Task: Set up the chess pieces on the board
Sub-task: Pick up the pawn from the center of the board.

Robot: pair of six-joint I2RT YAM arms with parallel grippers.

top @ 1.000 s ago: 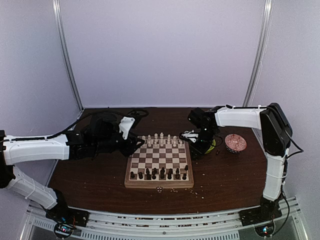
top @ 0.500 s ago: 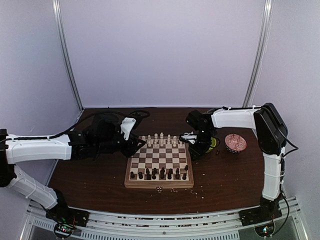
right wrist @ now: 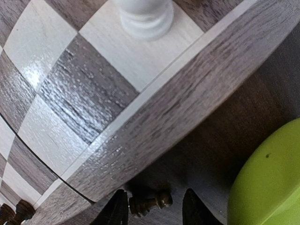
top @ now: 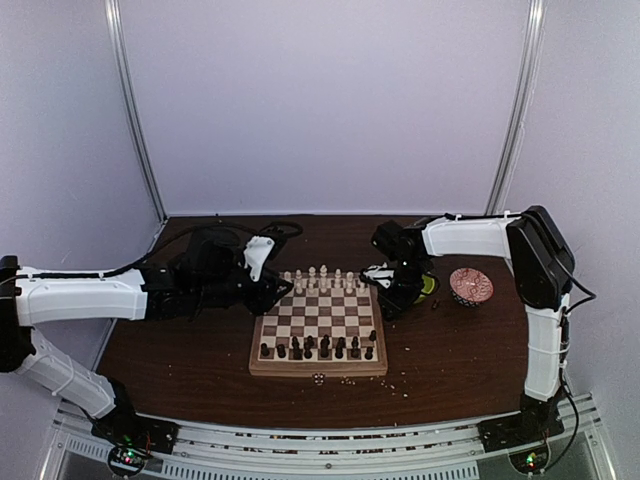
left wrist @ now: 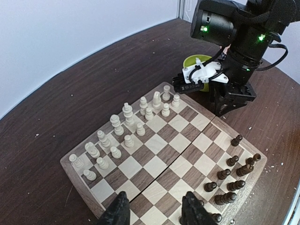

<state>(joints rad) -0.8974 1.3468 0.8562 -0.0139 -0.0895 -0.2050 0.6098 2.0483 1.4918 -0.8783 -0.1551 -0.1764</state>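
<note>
Right end effector [right wrist: 153, 212] is down at counter level beside the square wooden chessboard [right wrist: 187, 93]. Its two dark fingers are spread, with a small dark brown turned pawn [right wrist: 150, 201] lying on its side between them on the dark wood-grain counter [right wrist: 220, 140]. I can't tell whether either finger touches it. The board's light tan rim shows coarse grain, and its cream and dark squares look glossy. Just beside the rim sits the smooth lime-green bowl [right wrist: 267, 178]. On a cream square next to the rim stands the ringed base of a cream-white piece [right wrist: 145, 18].

Left end effector [left wrist: 154, 213] hovers over the board's left edge, its black fingers parted with nothing between them. From that wrist view I see the cream-white turned chess pieces [left wrist: 126, 112] upright in two rows along one edge. The dark brown chess pieces [left wrist: 229, 178] are clustered along the opposite edge in less even rows. Overhead, a round red patterned bowl [top: 470, 286] sits well right of the board. Pale crumbs [top: 350, 380] are scattered on the counter at the board's near edge.
</note>
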